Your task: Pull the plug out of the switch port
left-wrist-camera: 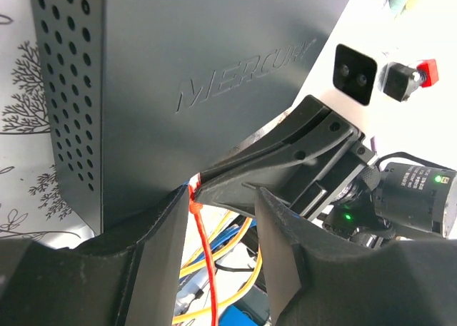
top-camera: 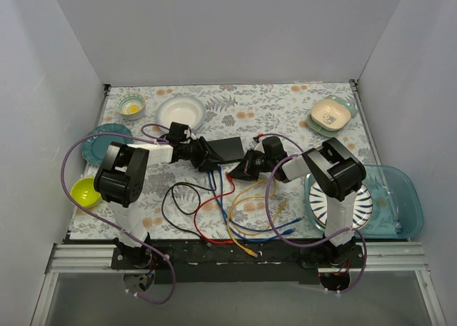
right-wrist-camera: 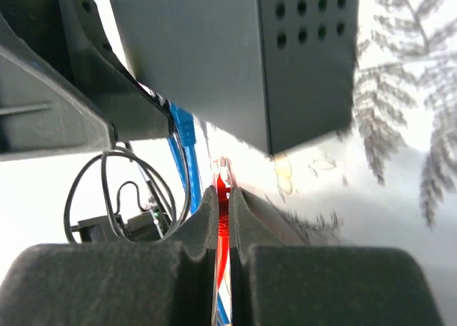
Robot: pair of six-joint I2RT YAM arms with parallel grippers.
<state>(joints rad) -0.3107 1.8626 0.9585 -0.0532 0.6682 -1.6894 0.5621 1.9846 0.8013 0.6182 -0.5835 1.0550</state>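
The switch is a flat black box in the middle of the table; it fills the top of the left wrist view and of the right wrist view. My right gripper is shut on the red cable's plug. The plug's clear tip pokes out just below the switch's edge and looks apart from it. In the top view the right gripper sits at the switch's near side. My left gripper is at the switch's left end. It stands open, with the red cable beyond its fingertips.
Blue, yellow, black and red cables sprawl over the near half of the floral cloth. A white bowl, a small bowl, a teal plate and a green bowl lie left. A beige dish and a blue tray lie right.
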